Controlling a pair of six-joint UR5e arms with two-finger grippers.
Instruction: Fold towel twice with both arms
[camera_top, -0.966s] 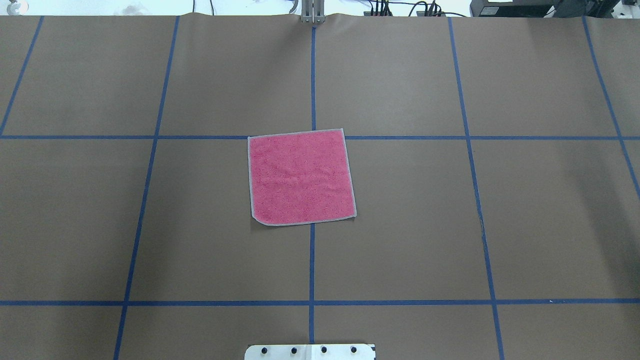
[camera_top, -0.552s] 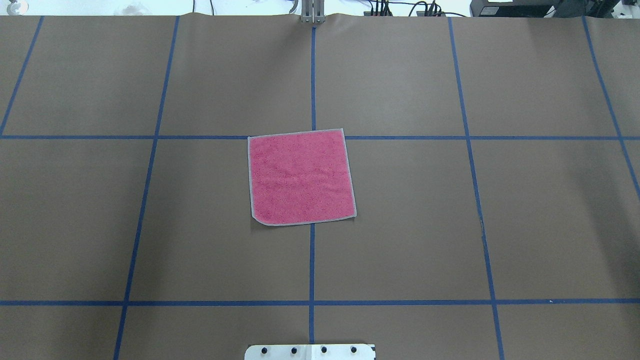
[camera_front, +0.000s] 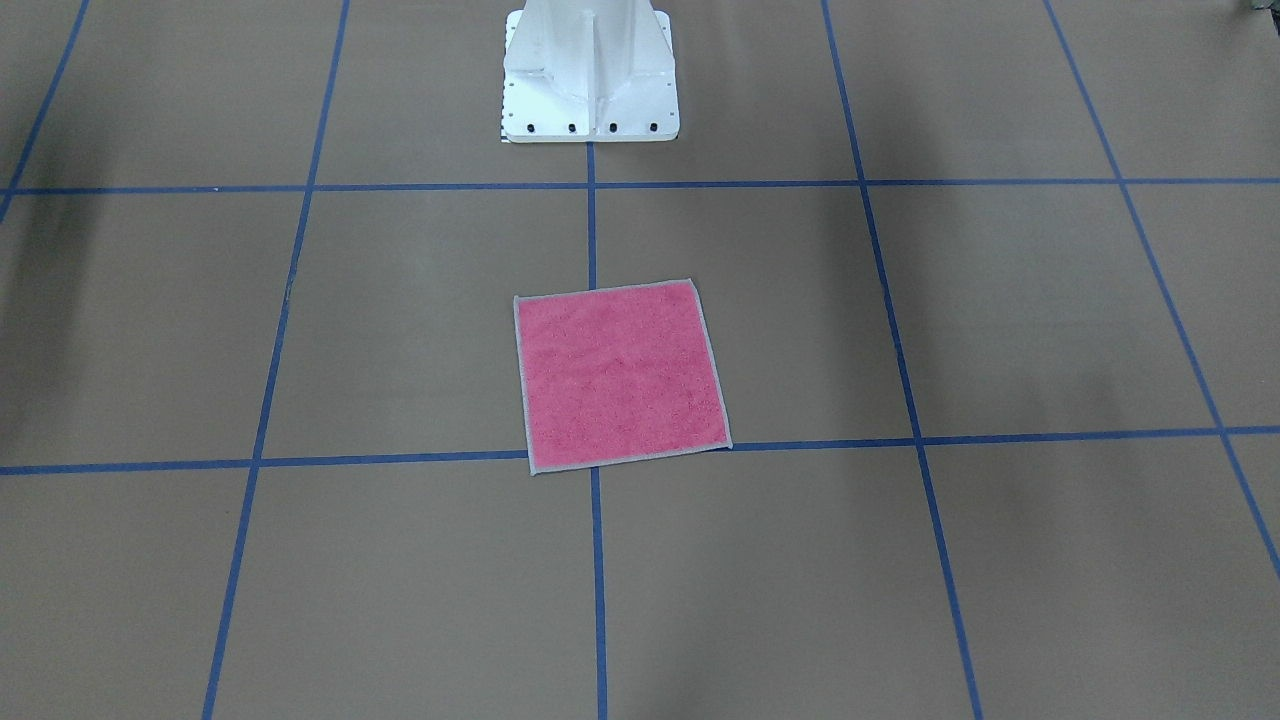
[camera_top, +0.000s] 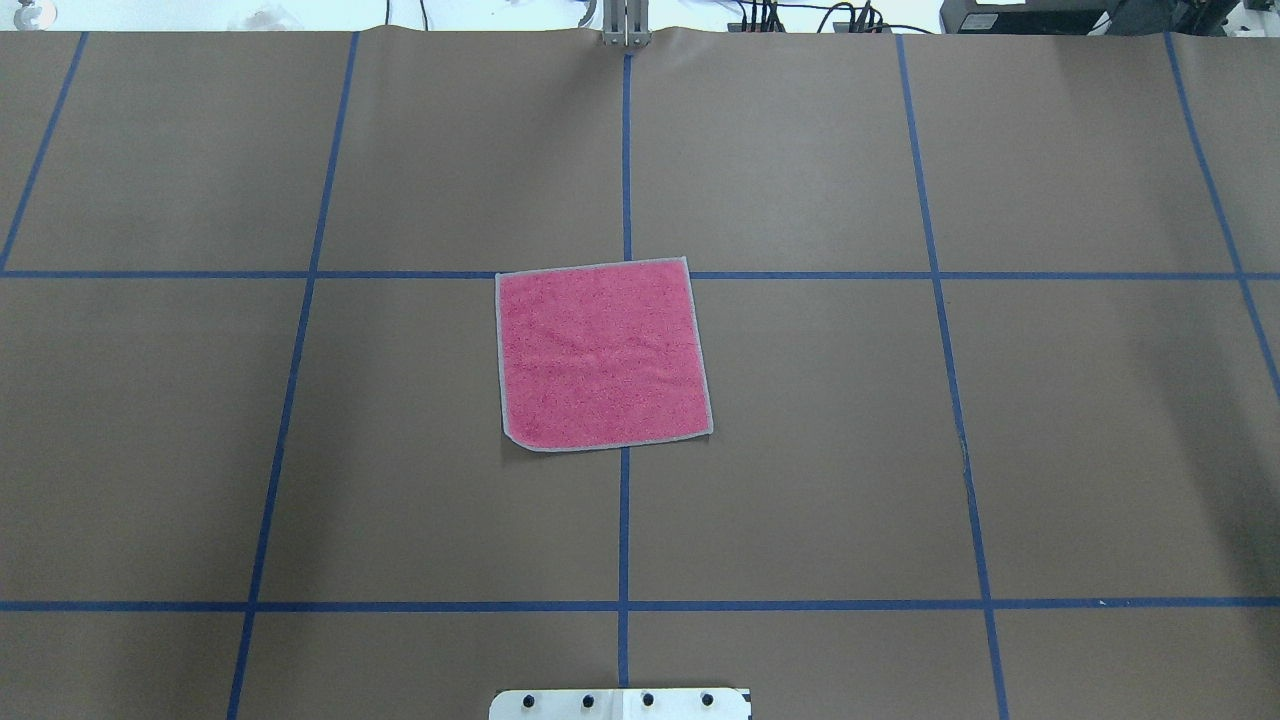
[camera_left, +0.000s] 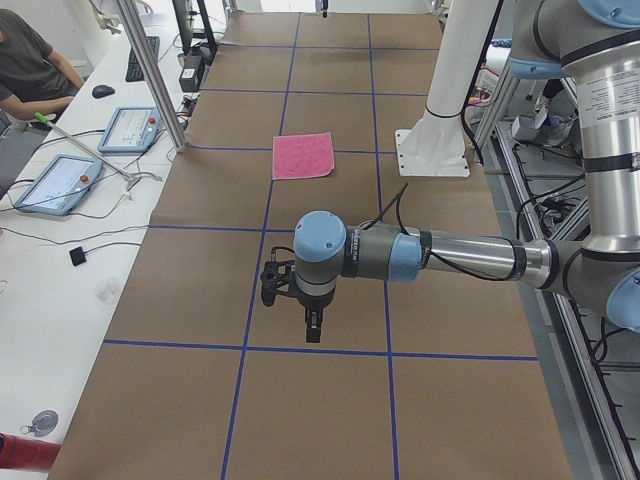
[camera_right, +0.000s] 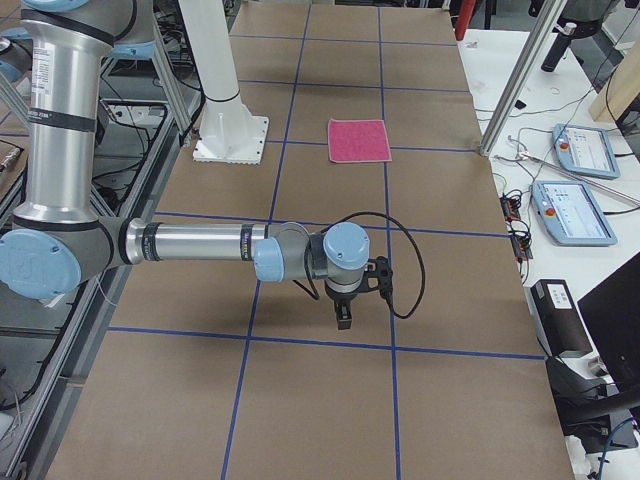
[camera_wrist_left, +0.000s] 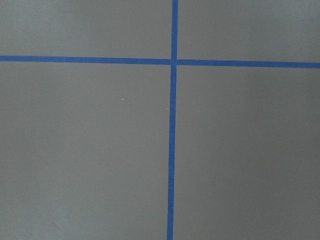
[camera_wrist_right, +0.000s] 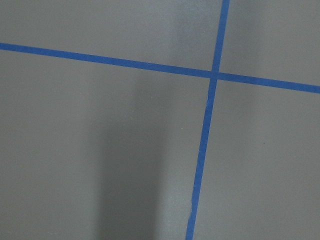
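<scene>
One small square pink terry towel (camera_top: 603, 355) lies unfolded on the brown table (camera_top: 850, 470); the black left gripper (camera_left: 313, 328) and right gripper (camera_right: 343, 317) hang well apart from it, I cannot tell their opening

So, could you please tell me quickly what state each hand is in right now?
Left hand: empty; its opening cannot be told from this side view.
Right hand: empty too; its opening cannot be told either.

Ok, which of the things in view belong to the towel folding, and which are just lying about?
For the job: towel; left gripper; right gripper.
Just there: pedestal base; tablets; mouse.
</scene>
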